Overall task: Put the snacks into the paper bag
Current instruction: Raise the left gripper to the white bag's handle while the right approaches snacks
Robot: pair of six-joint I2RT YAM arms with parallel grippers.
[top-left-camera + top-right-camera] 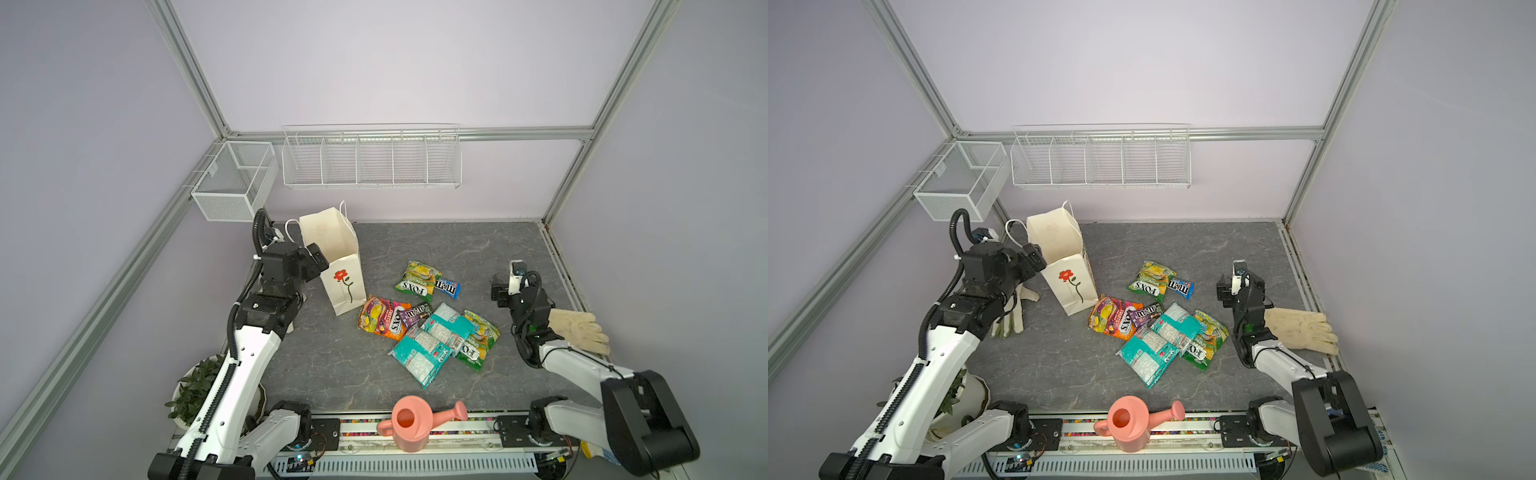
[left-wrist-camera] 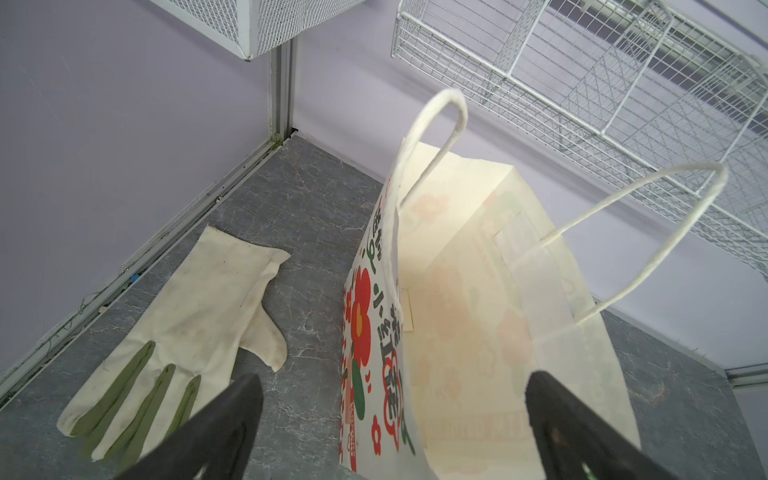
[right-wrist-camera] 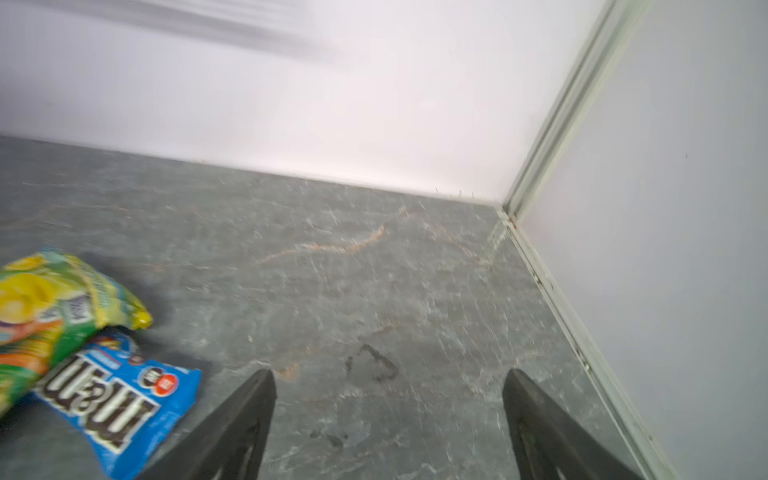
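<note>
Centrally, snacks [image 1: 419, 355], seven packets, lay loose on the grey worktop [image 1: 457, 249]. A green-yellow FOX'S bag [image 1: 417, 280] touched the blue M&M's pack [image 1: 448, 287]. Nearer the front, an orange-purple FOX'S bag [image 1: 382, 318] and a purple M&M's pack [image 1: 415, 313] lay with the two overlapping teal-white packs [image 1: 446, 326], and a second green-yellow FOX'S bag [image 1: 480, 338] lay partly beneath those. The paper bag [image 1: 345, 286] stood upright with its mouth open, left of the packets, its flower print facing front. The left tool [image 2: 395, 376] had its jaws fully spread astride the bag's side rim, one finger outside and one over the opening, gripping nothing. The right tool [image 3: 388, 374] had its jaws wide and empty, above bare worktop just right of the blue M&M's pack. A cloth glove [image 2: 187, 320] lay beside the bag, another glove [image 1: 577, 332] at the right edge, and a pink watering can [image 1: 409, 424] front centre. A potted plant [image 1: 195, 386] stood front left, with two wire baskets [image 1: 372, 160] on the walls.
</note>
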